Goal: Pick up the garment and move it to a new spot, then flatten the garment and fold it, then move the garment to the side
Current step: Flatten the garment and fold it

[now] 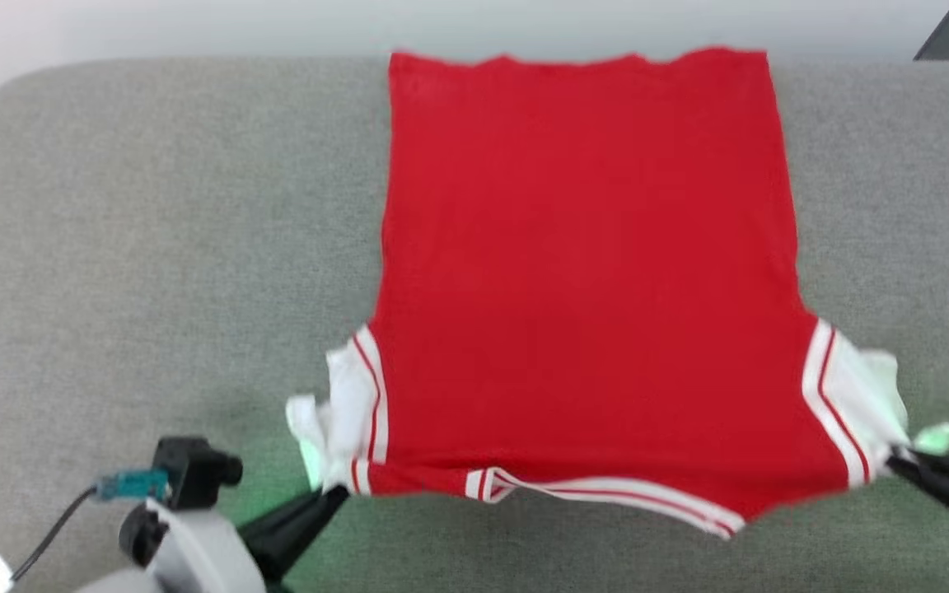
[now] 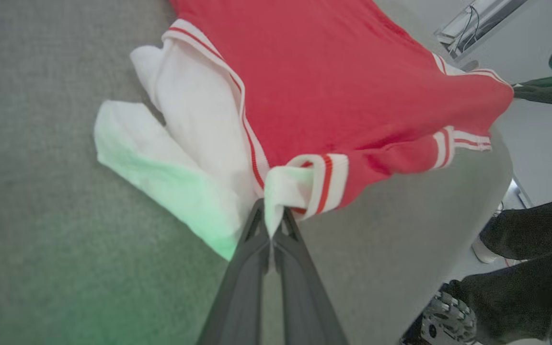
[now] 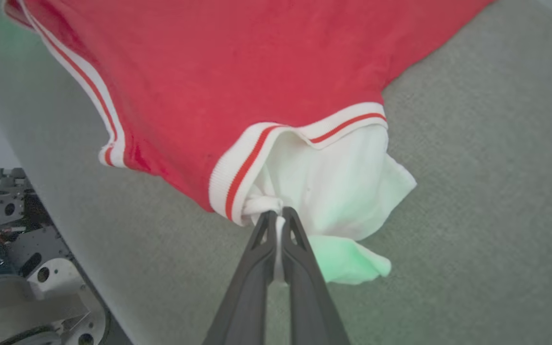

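Observation:
The garment [image 1: 590, 272], a bright red T-shirt with white sleeves and striped trim, lies spread on the grey cushioned surface [image 1: 153, 247], hem far from me, collar near. My left gripper [image 1: 341, 492] is shut on the shoulder cloth by the left white sleeve [image 1: 343, 403]. In the left wrist view its fingers pinch white striped cloth [image 2: 271, 225] of the garment [image 2: 333, 72]. My right gripper [image 1: 893, 455] is shut on the cloth at the right sleeve [image 1: 862, 395]. The right wrist view shows that pinch [image 3: 278, 218] at the garment's striped trim, with the near edge lifted slightly.
The grey surface has free room left and right of the shirt. Its near edge drops off close to my grippers. A person's dark-trousered legs [image 2: 525, 258] stand beyond the surface's edge in the left wrist view. My base's metal parts [image 3: 12, 268] show below the edge.

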Robot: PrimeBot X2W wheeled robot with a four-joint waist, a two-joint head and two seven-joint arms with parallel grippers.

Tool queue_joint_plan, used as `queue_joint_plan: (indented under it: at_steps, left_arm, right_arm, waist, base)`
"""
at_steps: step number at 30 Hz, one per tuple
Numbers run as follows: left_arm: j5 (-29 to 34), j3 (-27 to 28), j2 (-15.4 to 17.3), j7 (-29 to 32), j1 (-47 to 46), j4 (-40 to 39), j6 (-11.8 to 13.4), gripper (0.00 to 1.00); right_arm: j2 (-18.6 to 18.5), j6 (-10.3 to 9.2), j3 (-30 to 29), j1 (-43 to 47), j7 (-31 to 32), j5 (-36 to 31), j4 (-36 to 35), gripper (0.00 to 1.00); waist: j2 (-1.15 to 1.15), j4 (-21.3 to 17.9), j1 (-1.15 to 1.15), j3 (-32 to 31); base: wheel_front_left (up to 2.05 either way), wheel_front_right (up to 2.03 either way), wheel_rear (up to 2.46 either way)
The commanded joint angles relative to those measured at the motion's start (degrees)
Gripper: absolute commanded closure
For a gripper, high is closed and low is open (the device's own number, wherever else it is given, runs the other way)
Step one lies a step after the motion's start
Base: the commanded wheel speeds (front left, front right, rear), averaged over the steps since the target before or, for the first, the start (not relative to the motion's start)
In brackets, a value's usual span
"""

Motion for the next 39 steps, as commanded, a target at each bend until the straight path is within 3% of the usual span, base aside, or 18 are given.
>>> queue_joint_plan:
  at_steps: [1, 4, 10, 16, 20, 25, 30, 31, 32, 33, 39]
  left_arm:
    - [-0.89, -0.26, 1.07, 0.49, 1.37, -1.14, -0.09, 1.0]
    - [-1.53, -0.94, 3.28, 1.03, 3.45, -4.66, 1.11, 1.0]
    - [-2.89, -0.51, 5.27, 0.75, 5.32, -9.96, 3.46, 1.0]
    - [-2.49, -1.2, 1.97, 2.15, 3.32, -7.4, 2.79, 1.0]
    - [-0.81, -2.76, -1.75, 3.79, 2.0, -1.16, 2.27, 1.0]
    - [0.53, -4.53, -6.07, 4.02, 1.71, 6.21, 1.58, 1.0]
    - [1.33, -5.04, -8.57, 2.78, 1.34, 10.85, 1.2, 1.0]
    - [1.31, -5.01, -8.86, 2.49, 1.33, 11.33, 1.05, 1.0]
    - [1.3, -5.03, -9.12, 2.26, 1.31, 11.71, 1.03, 1.0]
    - [1.33, -5.09, -9.31, 1.97, 1.29, 12.05, 0.91, 1.0]
    - [1.76, -4.52, -9.87, 0.02, 1.56, 11.95, 0.6, 1.0]
  right_arm:
    - [-0.91, -0.11, -0.53, 1.83, 0.73, 0.75, -0.81, 1.0]
    - [-2.75, -0.11, -1.34, 5.29, 2.57, 1.2, -2.72, 1.0]
    - [-2.13, -0.11, -4.43, 9.52, 5.43, 0.93, -5.09, 1.0]
    - [3.14, -0.1, -6.85, 10.83, 7.4, -4.05, -0.99, 1.0]
    - [9.07, -0.1, -6.66, 11.85, 10.03, -7.97, 4.17, 1.0]
    - [15.3, -0.11, -5.92, 12.08, 9.94, -11.03, 9.62, 1.0]
    - [18.8, -0.16, -5.55, 11.71, 7.97, -13.34, 12.6, 1.0]
    - [18.99, -0.18, -6.0, 11.56, 7.23, -13.83, 13.03, 0.81]
    - [19.02, -0.19, -6.41, 11.35, 6.66, -14.36, 13.29, 0.19]
    - [18.91, -0.26, -6.93, 11.18, 6.04, -14.87, 13.29, 0.0]
    - [13.33, -0.12, -12.13, 11.84, 5.26, -15.39, 7.17, 0.0]
  waist:
    - [0.0, 0.34, 0.0, -0.71]
    - [0.0, 0.47, 0.0, -0.82]
    - [0.0, 0.25, 0.0, -0.05]
    - [0.0, -0.08, 0.0, 0.73]
    - [0.0, -0.2, 0.0, 0.95]
    - [0.0, -0.37, 0.0, 1.79]
    - [0.0, -0.59, 0.0, 2.31]
    - [0.0, -0.62, 0.0, 2.34]
    - [0.0, -0.66, 0.0, 2.38]
    - [0.0, -0.71, 0.0, 2.4]
    - [0.0, -0.76, 0.0, 2.09]
  base:
    - [0.0, 0.0, 0.0]
    - [0.0, 0.0, 0.0]
    - [0.0, 0.0, 0.0]
    - [0.0, 0.0, 0.0]
    - [0.0, 0.0, 0.0]
    - [0.0, 0.0, 0.0]
    - [0.0, 0.0, 0.0]
    - [0.0, 0.0, 0.0]
    - [0.0, 0.0, 0.0]
    - [0.0, 0.0, 0.0]
    - [0.0, 0.0, 0.0]
